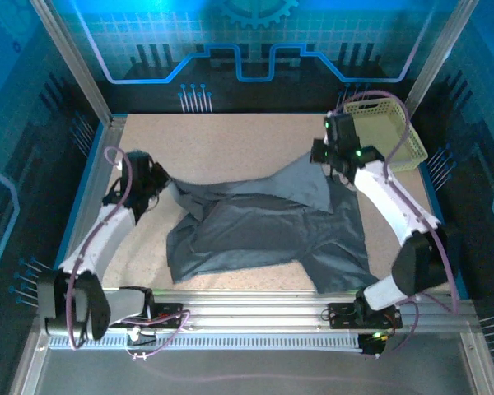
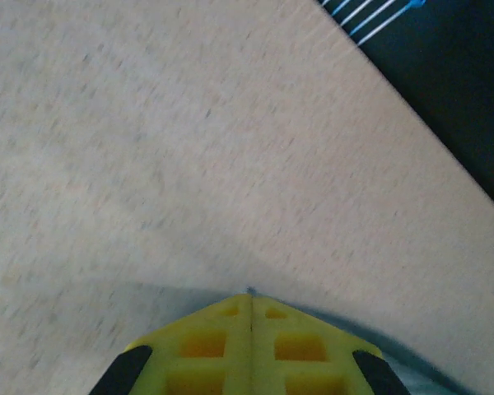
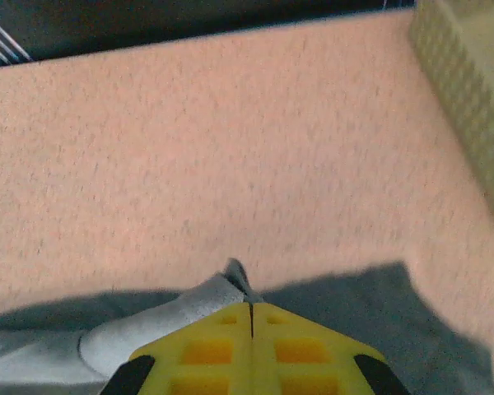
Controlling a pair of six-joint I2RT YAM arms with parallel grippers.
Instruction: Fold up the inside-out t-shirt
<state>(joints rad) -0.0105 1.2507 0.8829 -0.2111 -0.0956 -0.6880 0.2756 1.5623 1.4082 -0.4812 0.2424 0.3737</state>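
The dark slate-grey t-shirt (image 1: 259, 230) lies crumpled and stretched across the middle of the table. My left gripper (image 1: 154, 183) holds its left edge; in the left wrist view the yellow jaws are pressed together (image 2: 250, 298) with a tiny tuft of fabric at the tip. My right gripper (image 1: 328, 156) holds the shirt's far right corner, lifted off the table. In the right wrist view a grey fold of the shirt (image 3: 173, 317) sticks out of the shut gripper (image 3: 251, 304).
A pale yellow-green plastic basket (image 1: 387, 132) stands at the back right corner, close behind the right gripper, and its wall (image 3: 461, 90) is near in the right wrist view. Bare tan table (image 1: 222, 144) lies behind the shirt. A metal rail runs along the front edge.
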